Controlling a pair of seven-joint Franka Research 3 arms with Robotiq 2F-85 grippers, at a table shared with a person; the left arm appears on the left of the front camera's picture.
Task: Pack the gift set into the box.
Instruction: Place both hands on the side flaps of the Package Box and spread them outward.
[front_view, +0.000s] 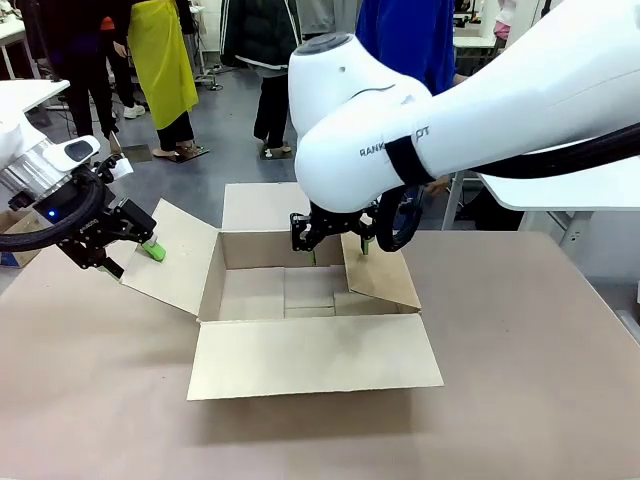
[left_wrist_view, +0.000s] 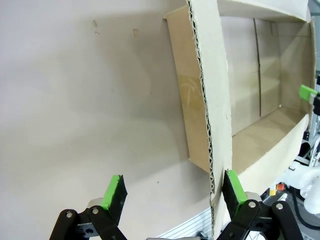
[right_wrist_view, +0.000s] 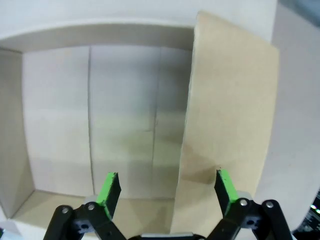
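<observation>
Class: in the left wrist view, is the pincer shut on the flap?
No, the left pincer is open, the flap between its fingers.

Partial dark lettering "RANK" and "OT", on the white right arm (front_view: 440, 120)

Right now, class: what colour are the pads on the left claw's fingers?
Bright green; the pads show best in the left wrist view.

L gripper (front_view: 135, 258) & R gripper (front_view: 338, 250) both w/ fingers (left_wrist_view: 116, 192) spread wide.
</observation>
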